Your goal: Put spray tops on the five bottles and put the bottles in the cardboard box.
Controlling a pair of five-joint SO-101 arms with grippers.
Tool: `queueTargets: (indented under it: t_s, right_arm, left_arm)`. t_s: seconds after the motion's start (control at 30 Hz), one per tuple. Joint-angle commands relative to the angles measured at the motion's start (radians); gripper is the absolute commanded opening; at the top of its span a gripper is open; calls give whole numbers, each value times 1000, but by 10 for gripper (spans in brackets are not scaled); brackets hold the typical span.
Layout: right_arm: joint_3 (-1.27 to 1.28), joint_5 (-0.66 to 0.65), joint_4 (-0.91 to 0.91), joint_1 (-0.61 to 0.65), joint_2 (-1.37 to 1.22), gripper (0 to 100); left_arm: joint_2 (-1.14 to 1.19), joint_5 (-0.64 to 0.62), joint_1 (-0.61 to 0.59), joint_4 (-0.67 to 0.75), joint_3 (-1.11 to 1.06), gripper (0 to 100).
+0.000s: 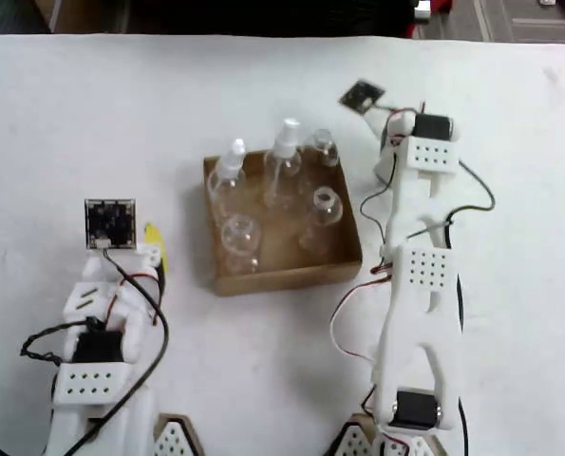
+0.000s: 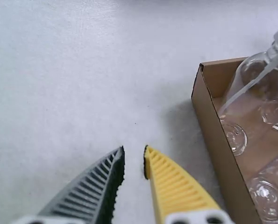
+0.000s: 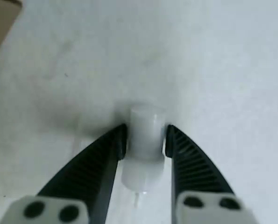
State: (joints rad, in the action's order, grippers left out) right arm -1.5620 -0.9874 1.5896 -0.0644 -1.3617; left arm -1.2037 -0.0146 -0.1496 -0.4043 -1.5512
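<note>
R claw [image 3: 146,130] pinches white cylindrical spray top [image 3: 145,150]; L claw [image 2: 134,150] barely parted, empty.

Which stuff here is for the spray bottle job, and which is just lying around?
For the job:
box
five bottles inside it
spray top, held in the right gripper

Just there:
table

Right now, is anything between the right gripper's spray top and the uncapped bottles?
Nothing visible. The right gripper holds the white plastic spray top near the brown cardboard box; its nearest clear uncapped bottle stands unobstructed.
</note>
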Motion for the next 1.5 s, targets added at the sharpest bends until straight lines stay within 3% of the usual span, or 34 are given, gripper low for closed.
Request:
queueTargets:
  t_s: [0.0,0.13,0.27,0.47,0.8,1.1,1.47]
  right_arm:
    - [-43,-66,59,-8,4,117]
    - [-43,-97,87,-24,21,113]
    - [-43,-94,84,-39,53,6]
    - [-104,-66,87,-25,213,18]
    - [-101,233,67,117,707,16]
    - [-100,816,130,179,1000,15]
    - [-6,959,143,219,1343,17]
  left_arm:
    - [-19,11,8,5,29,72]
    - [-19,11,8,5,29,72]
    - [-19,11,8,5,29,72]
    - [-19,11,8,5,29,72]
    - [-19,11,8,3,31,72]
    - [-19,11,8,3,31,72]
    - [-19,9,8,2,46,72]
